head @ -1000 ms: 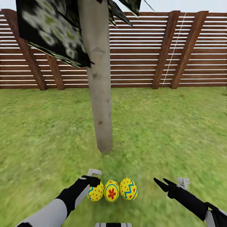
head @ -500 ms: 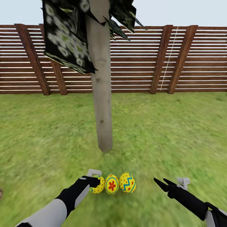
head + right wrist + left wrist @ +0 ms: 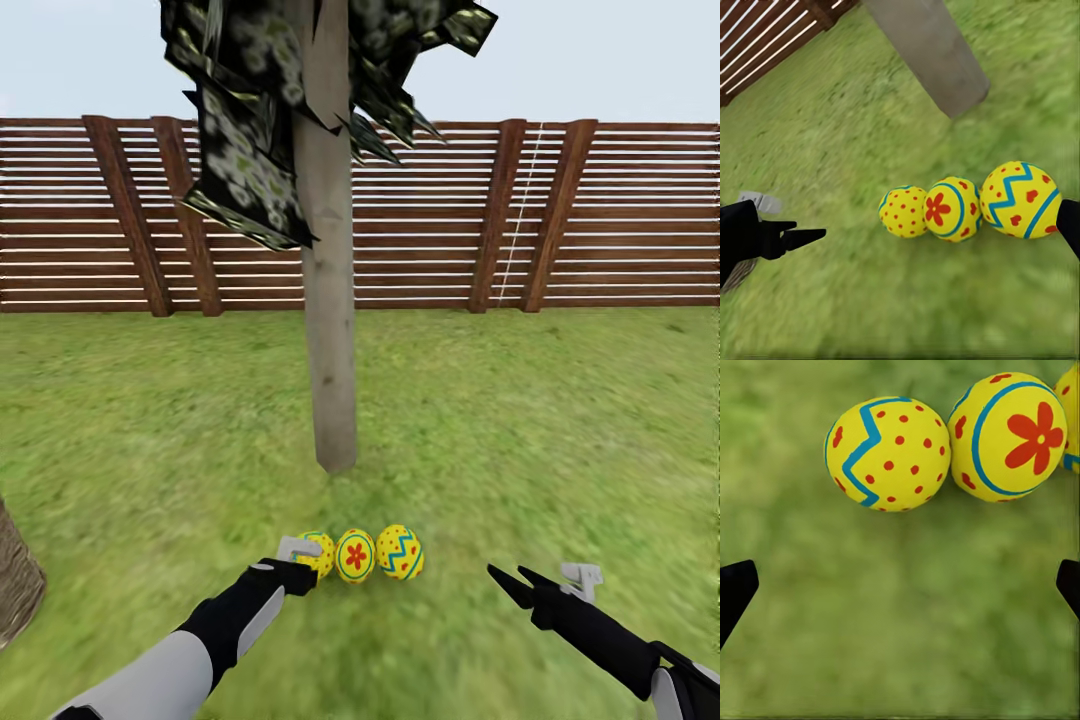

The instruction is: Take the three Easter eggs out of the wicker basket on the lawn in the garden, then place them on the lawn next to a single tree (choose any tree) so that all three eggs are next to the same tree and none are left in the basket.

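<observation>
A green lawn (image 3: 520,420) runs back to a slatted fence (image 3: 600,220). The tree (image 3: 332,380) stands at centre. At 8 o'clock the head view catches the basket (image 3: 15,585) edge. Three eggs lie in a touching row at the trunk's 6 o'clock: dotted egg (image 3: 318,552), flower egg (image 3: 355,556), zigzag egg (image 3: 399,552). The left wrist view shows the dotted egg's blue zigzag. Left gripper (image 3: 296,562), fingers spread and empty, sits beside the dotted egg. Right gripper (image 3: 512,582), at 5 o'clock, is spread and empty, forearm angled in.
</observation>
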`<state>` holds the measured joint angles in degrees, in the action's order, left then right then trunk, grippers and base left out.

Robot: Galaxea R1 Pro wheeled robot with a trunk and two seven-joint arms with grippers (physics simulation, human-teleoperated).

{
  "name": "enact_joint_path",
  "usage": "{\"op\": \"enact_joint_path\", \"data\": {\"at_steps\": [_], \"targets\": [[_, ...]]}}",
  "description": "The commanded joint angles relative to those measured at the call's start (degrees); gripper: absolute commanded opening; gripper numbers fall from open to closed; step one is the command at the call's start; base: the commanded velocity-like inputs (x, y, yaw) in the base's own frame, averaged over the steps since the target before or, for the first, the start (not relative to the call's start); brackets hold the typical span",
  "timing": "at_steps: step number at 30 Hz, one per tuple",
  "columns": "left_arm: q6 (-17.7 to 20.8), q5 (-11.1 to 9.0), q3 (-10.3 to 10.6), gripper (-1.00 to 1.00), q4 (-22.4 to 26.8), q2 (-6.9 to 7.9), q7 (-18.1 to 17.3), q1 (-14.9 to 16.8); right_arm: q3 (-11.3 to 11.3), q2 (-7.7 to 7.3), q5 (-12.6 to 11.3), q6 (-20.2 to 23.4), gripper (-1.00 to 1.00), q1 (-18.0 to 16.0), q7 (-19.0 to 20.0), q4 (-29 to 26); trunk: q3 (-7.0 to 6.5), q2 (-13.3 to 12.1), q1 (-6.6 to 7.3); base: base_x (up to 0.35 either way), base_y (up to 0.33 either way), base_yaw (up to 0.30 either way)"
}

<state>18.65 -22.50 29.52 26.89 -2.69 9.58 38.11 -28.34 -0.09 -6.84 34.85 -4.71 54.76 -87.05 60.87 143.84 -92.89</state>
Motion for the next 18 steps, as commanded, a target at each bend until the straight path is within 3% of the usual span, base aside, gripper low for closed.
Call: {"op": "enact_joint_path", "data": {"at_steps": [1,14,18], "targets": [[0.21,-0.61,0.45,1.00,0.08,0.05,0.52,0.04,-0.05,0.00,-0.29,0.39,1.00,-0.03,0.09,-0.01,-0.18,0.01,0.06,-0.180,0.000,0.000],[3.03,-0.68,0.12,1.00,-0.11,0.05,0.54,0.14,-0.05,0.00,-0.02,0.40,1.00,-0.03,0.09,0.10,-3.06,-0.17,0.39,-0.033,0.000,0.000],[4.88,-0.59,-2.58,1.00,-0.26,0.07,0.54,0.14,-0.05,0.00,0.02,0.46,1.00,-0.03,0.04,0.16,-3.94,-0.22,0.50,-0.001,0.000,0.000]]}}
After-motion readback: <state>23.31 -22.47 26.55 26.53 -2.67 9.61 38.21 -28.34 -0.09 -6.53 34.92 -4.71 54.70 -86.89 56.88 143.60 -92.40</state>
